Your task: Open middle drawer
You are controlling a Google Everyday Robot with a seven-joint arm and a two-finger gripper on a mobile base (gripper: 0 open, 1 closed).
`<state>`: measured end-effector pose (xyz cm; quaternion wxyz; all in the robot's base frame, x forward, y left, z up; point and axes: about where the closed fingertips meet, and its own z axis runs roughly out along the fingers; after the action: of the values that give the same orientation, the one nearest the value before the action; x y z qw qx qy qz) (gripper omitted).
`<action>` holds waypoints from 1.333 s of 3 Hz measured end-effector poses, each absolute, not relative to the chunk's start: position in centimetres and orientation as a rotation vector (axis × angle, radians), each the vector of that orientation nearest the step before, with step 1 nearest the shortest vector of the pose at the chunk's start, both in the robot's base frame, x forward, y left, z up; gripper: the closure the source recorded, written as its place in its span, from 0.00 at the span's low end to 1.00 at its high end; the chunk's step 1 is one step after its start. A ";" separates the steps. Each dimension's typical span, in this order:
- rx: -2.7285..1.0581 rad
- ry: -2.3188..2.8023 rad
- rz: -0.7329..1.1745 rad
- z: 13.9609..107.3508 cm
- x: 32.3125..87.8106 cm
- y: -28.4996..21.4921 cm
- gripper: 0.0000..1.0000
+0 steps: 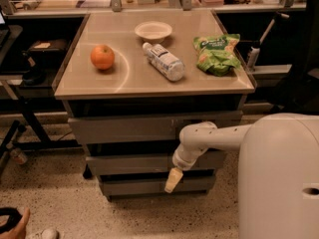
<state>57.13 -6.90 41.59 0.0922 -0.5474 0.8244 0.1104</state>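
Note:
The middle drawer is the wide, plain grey front between the top drawer front and the bottom one. None of its inside shows. My gripper hangs from the white arm and points down. It is at the right part of the middle drawer's lower edge, over the dark gap above the bottom drawer. I cannot tell whether it touches the front.
On the cabinet top are an orange, a white bowl, a lying water bottle and a green chip bag. My white base fills the lower right. A hand is above the floor at the lower left.

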 end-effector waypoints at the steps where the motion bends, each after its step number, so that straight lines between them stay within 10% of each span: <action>1: -1.650 2.451 0.348 41.6 56.3 -6.6 0.00; 4: -1.698 2.475 0.485 41.1 52.2 -6.4 0.00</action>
<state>52.24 -6.43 41.07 0.0506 -0.5579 0.8129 0.1592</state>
